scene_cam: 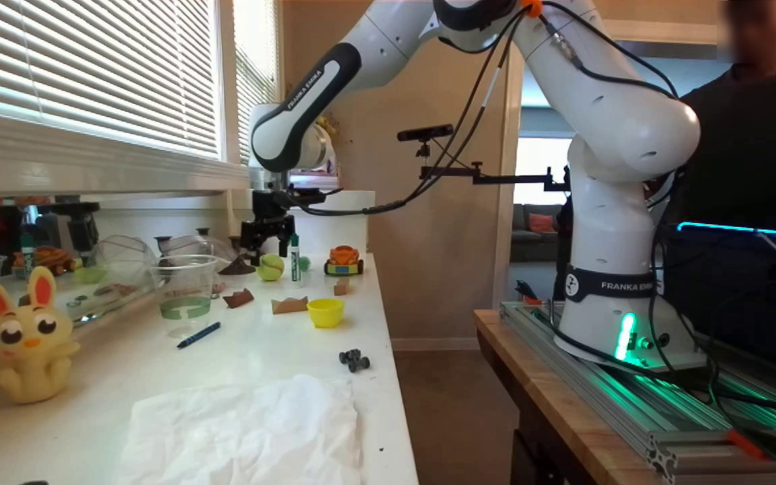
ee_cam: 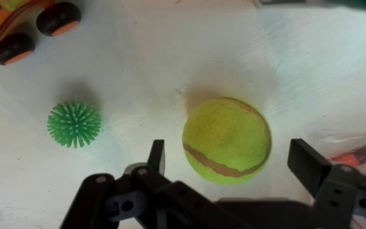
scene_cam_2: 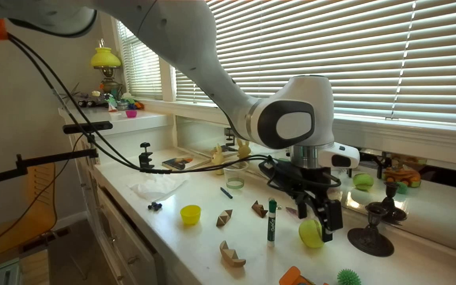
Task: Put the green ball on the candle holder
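In an exterior view, left of centre: green ball (scene_cam: 271, 270), on white counter (scene_cam: 260, 353), beneath gripper (scene_cam: 269, 255). Reach judged near complete; grasp, carry, placing outstanding.

In an exterior view, lower right: candle holder (scene_cam_2: 370, 240), dark, metallic-looking; flared round foot, cupped top.

Wrist view, centre: green ball felted, brown-seamed; gripper spread, gap showing either side.

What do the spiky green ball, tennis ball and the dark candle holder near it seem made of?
Spiky green ball: probably satin-finish rubber, given its fine bristles. Tennis ball: likely matte felt; mottled surface, curved seam. Dark candle holder: perhaps metal, given its dull sheen.
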